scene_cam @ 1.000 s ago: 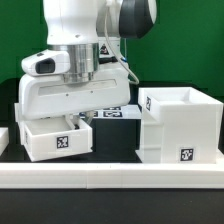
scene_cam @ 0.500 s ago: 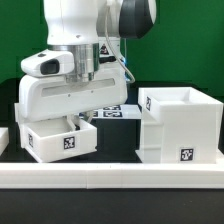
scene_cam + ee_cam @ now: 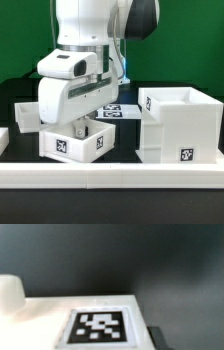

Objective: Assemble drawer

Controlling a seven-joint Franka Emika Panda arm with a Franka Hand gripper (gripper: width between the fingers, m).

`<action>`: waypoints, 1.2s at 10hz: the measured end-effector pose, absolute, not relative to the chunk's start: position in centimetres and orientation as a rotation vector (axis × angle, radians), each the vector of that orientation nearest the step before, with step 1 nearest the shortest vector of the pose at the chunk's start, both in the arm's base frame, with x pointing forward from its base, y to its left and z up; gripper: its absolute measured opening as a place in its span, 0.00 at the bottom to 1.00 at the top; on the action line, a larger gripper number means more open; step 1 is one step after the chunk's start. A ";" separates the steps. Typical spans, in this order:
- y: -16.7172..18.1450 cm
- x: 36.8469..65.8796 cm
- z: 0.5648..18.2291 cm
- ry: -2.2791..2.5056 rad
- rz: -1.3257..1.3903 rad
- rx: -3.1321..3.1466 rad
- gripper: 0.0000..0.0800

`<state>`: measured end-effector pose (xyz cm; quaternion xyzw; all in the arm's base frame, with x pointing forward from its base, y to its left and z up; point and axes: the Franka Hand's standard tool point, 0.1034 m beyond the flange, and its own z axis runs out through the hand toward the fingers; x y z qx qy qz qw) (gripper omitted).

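Since half a second ago, the near tray (image 3: 78,143) has slid toward the exterior view's right and turned, so that one corner now faces the camera and two tagged sides show. The arm above it has swung round with it. The tray sits low on the dark table (image 3: 120,135), closer to the box shell (image 3: 180,125) than before, but a gap still lies between them. The gripper (image 3: 80,126) reaches down at the tray's upper rim. The hand's white body hides most of its fingers, but they pinch the wall. The wrist view shows the tray's white surface (image 3: 45,314) close up, with one blurred tag (image 3: 99,326). The second tray (image 3: 24,113) lies behind, at the exterior view's left. The marker board (image 3: 122,111) lies flat farther back, and the long white rail (image 3: 110,175) runs along the front.
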<state>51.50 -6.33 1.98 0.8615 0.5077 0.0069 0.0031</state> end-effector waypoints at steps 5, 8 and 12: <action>-5.8 51.5 1.9 1.838 -0.005 2.551 0.05; -3.9 52.0 2.0 1.846 0.002 2.559 0.05; -3.8 52.0 1.9 1.823 0.010 2.570 0.05</action>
